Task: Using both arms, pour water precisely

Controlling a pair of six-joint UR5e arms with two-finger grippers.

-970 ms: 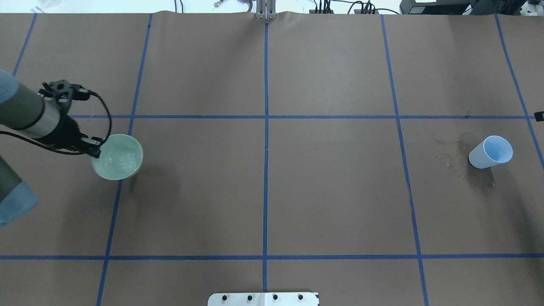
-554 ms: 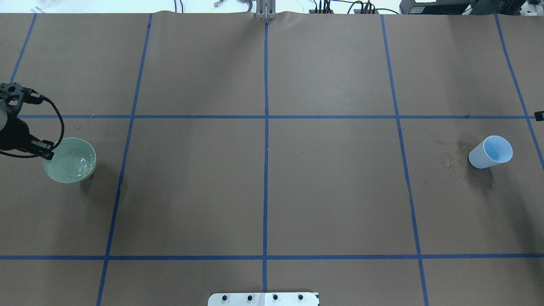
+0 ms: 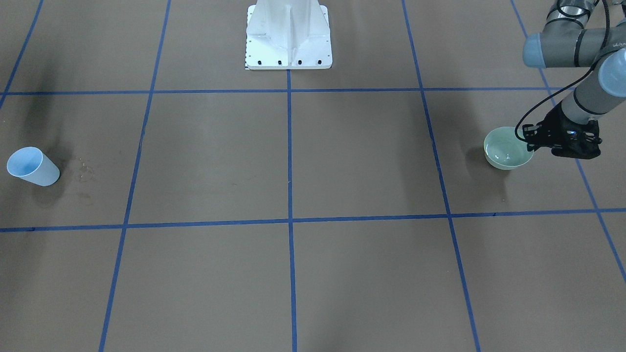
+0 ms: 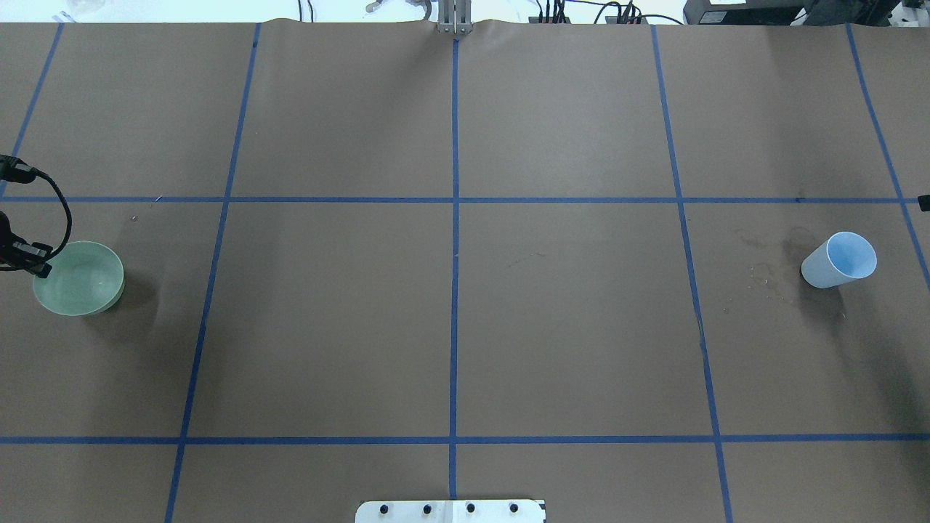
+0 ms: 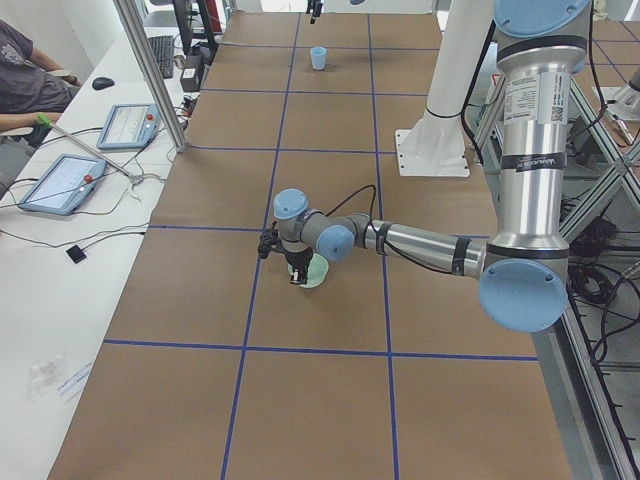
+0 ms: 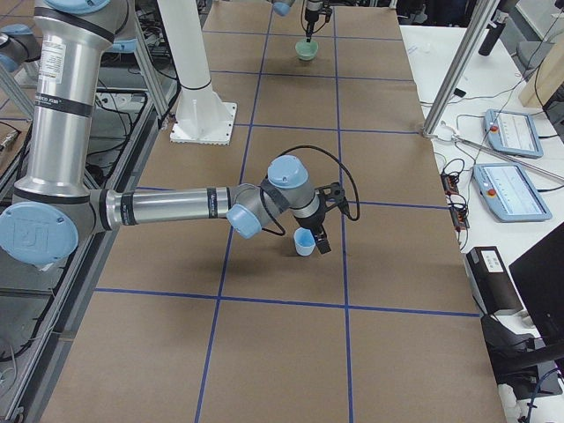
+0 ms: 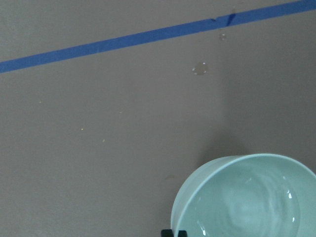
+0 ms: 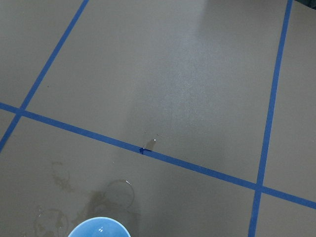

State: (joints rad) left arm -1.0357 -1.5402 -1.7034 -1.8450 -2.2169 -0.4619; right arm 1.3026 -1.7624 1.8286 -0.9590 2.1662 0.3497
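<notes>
Overhead, the left claw (image 4: 40, 267) pinched the 9 o'clock rim of a pale green ceramic bowl (image 4: 81, 282) of clear water (image 7: 247, 210) at 9 o'clock on the brown desk (image 4: 465, 327); whether the right claw (image 6: 319, 236) beside a light-blue paper cup (image 4: 839, 260) was gripping could not be told.

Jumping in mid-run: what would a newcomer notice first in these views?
The left gripper pinches the rim of a pale green bowl holding a little water, at the table's end on the robot's left. At the opposite end stands a blue cup, with wet stains on the brown paper beside it.
</notes>
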